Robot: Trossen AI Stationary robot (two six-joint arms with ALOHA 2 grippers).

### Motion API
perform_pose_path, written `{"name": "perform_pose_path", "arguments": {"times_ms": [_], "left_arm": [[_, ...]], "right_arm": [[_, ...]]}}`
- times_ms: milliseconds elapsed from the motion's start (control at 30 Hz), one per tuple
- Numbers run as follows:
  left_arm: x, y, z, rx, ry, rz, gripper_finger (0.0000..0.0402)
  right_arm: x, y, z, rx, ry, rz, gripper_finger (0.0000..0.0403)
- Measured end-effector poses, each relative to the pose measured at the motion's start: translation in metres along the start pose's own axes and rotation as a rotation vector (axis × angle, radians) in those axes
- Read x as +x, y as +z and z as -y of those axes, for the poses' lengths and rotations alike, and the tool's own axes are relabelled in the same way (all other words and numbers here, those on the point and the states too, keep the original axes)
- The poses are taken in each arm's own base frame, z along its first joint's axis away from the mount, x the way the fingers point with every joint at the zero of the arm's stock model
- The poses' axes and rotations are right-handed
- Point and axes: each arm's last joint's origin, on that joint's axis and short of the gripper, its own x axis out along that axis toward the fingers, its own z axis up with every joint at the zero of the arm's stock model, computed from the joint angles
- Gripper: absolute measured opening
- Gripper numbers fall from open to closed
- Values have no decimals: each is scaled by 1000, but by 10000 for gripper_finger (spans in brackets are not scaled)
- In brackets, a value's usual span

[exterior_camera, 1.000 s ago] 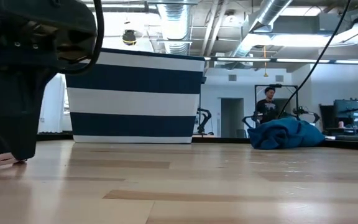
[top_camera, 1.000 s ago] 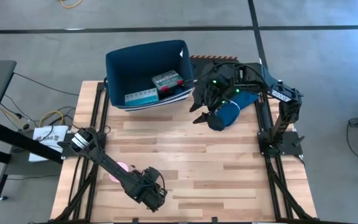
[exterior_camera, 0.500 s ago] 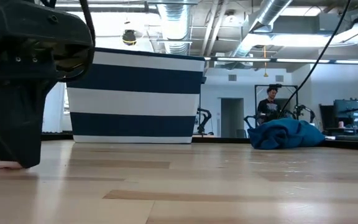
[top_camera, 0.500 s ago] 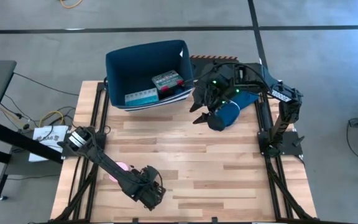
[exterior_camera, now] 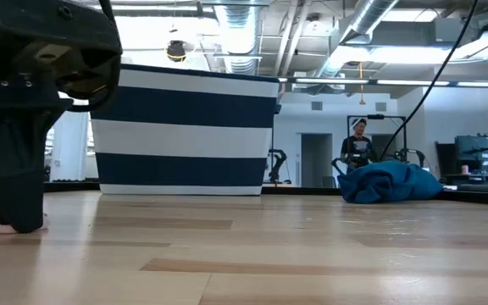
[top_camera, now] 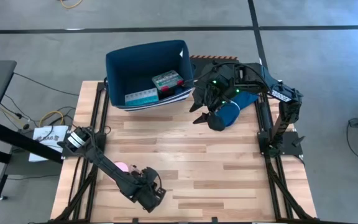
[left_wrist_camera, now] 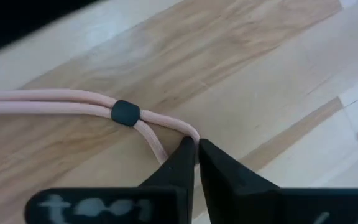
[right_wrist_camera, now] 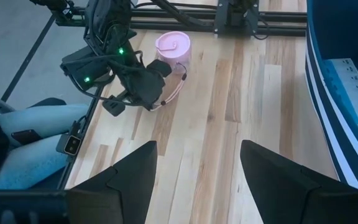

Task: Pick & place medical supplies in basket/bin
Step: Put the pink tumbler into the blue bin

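Partly done, by the look of it. Already in the navy bin [top_camera: 120, 68] at upper centre of the high view: a teal-green first-aid box [top_camera: 168, 80] and a white-and-blue pill strip [top_camera: 140, 96]. Left on the worktop [top_camera: 229, 168]: a pink round case [right_wrist_camera: 173, 47] at lower left of the high view, and a blue bundle [top_camera: 231, 111] at right centre. Left claw [left_wrist_camera: 196, 148] pinched together on the case's pink cord [left_wrist_camera: 73, 102], low at lower left. Right claw [right_wrist_camera: 194, 171] spread apart, waiting beside the bin.
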Motion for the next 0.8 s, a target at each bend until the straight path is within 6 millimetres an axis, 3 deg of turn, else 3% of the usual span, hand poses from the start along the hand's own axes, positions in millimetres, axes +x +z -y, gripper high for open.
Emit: {"name": "perform_pose_path", "arguments": {"times_ms": [233, 367, 467, 667, 800], "left_arm": [[-12, -5, 7, -11, -132, 99, 2], [-33, 3, 17, 18, -263, 221, 1], [-39, 6, 19, 37, -301, 310, 0], [-64, 16, 20, 54, -360, 591, 0], [-93, 21, 17, 40, -397, 787, 0]], "right_arm": [[0, 0, 0, 0, 0, 1, 225], [0, 0, 0, 0, 0, 1, 225], [0, 0, 0, 0, 0, 1, 225], [0, 0, 0, 6, 0, 1, 225], [0, 0, 0, 6, 0, 1, 225]]}}
